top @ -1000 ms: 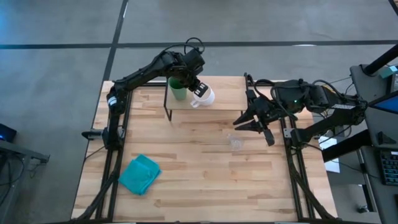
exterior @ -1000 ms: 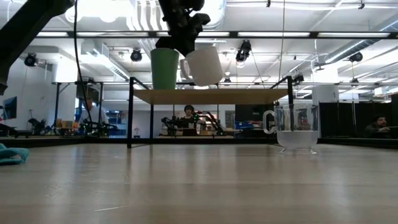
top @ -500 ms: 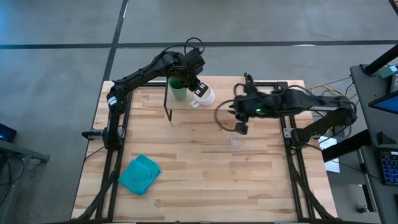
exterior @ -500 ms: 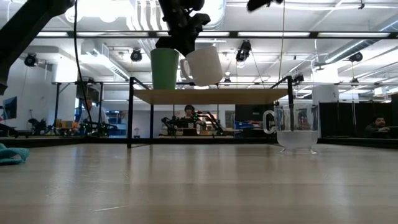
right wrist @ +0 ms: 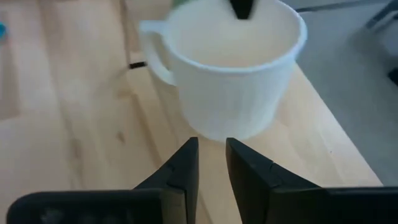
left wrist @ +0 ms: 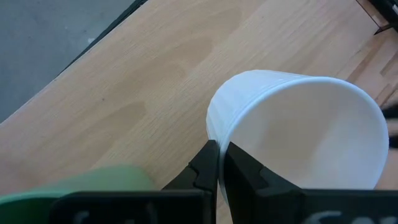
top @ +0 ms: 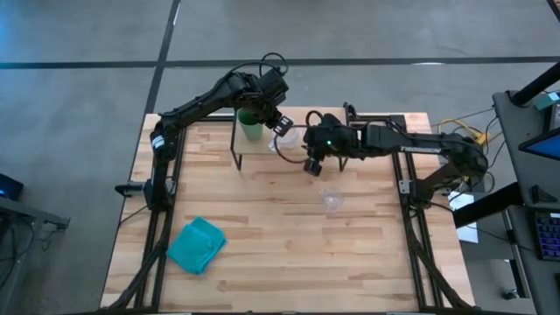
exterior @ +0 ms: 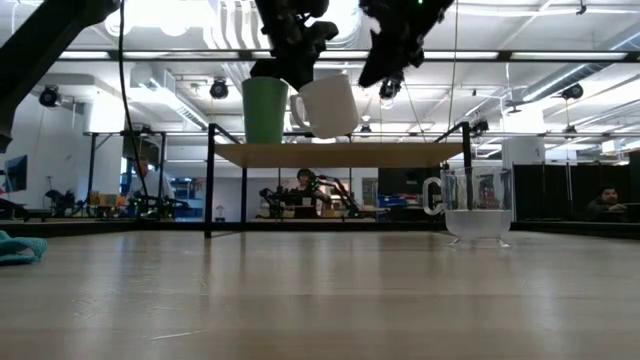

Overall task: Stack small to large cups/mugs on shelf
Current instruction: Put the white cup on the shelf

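Observation:
The white handled mug [exterior: 328,105] is tilted over the light-wood shelf [exterior: 400,153], held by my left gripper [exterior: 292,62], which comes down from above. The green cup [exterior: 264,110] stands upright on the shelf just left of the mug. My right gripper [top: 308,166] hovers close to the mug's right side, above the shelf's front edge, fingers a little apart, touching nothing; its wrist view shows the mug [right wrist: 230,74] just ahead. The clear glass [top: 331,199] stands on the table in front of the shelf. My left gripper pinches the white mug's rim wall [left wrist: 227,140], one finger [left wrist: 245,171] inside the mug and one [left wrist: 206,163] outside. It comes from above, pointing down. The mug hangs tilted with its base [exterior: 338,132] just over the shelf board; whether it touches the board I cannot tell.
A teal folded cloth [top: 197,245] lies near the table's front left. The shelf's thin black legs [top: 234,150] stand at the far middle of the table. Bare wood spreads between the glass and the near edge.
My right arm has swung from right of the table's middle toward the left and far side, ending beside the white mug at the shelf. The mug, green cup and glass have stayed where they were.

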